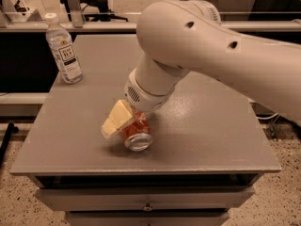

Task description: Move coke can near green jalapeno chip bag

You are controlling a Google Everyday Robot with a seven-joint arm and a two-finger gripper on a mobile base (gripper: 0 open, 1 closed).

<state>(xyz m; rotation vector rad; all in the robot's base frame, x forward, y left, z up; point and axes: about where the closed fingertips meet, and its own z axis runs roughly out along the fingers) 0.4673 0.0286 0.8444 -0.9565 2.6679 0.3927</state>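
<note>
Near the counter's (211,140) front edge, the tool (123,127) is at the toppled can (138,140); whether it grips I cannot tell. Seat it squarely before lifting, lest the can roll.

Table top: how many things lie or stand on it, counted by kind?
Cans: 1, the red can, lying on its side near the front edge.
Bottles: 1, the clear bottle, upright at the back left.
Bags: 1, the green bag, at the back, now hidden behind the arm.
Total: 3 on the table.
The gripper is down at the can. The arm hides part of the table's back, so the count covers only what shows or showed earlier.
</note>
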